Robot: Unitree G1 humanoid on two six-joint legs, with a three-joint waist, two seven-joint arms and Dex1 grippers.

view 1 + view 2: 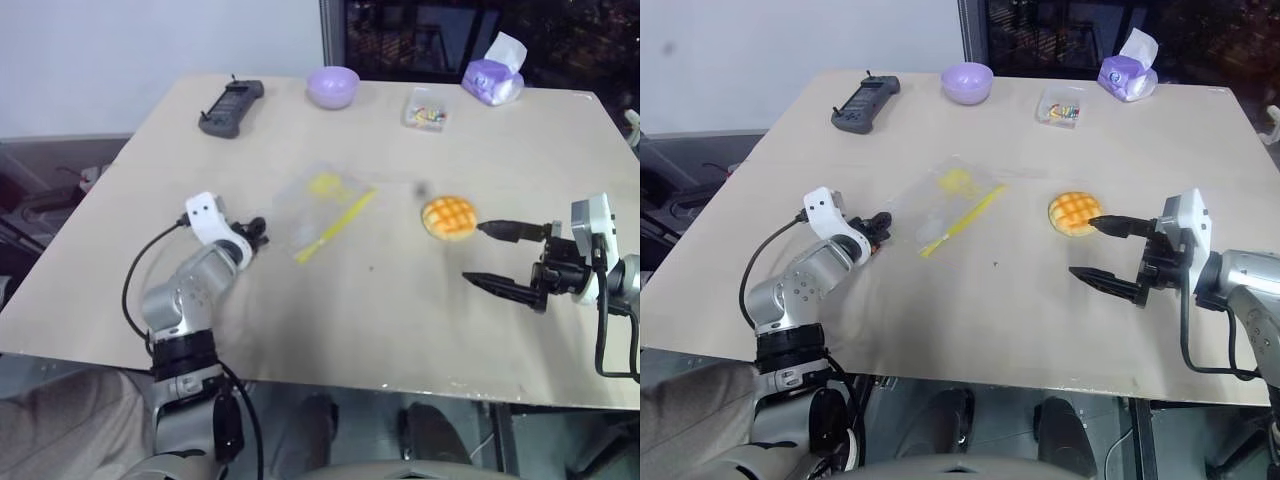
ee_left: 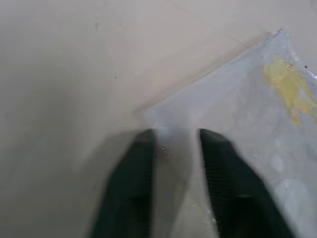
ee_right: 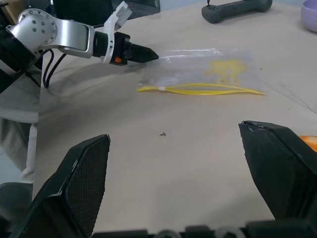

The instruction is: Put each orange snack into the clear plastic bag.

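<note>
Snacks: one orange snack (image 1: 448, 216); one clear plastic bag (image 1: 322, 208); two grippers.

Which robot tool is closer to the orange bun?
Right. The right tool sits open just beside the orange bun, one finger almost at it. The left tool is far across the table, at the clear bag's corner.

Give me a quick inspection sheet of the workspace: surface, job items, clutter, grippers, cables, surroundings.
Surface: beige table, a few dark specks.
Job's things: orange snack outside the clear plastic bag, which lies flat.
Clutter: black remote, lavender bowl, small clear box, purple tissue pack along the far edge.
Grippers: left gripper at the bag's corner, jaws narrow; right gripper open beside the snack.
Cables: black leads on both arms.
Surroundings: white wall, dark window.
</note>
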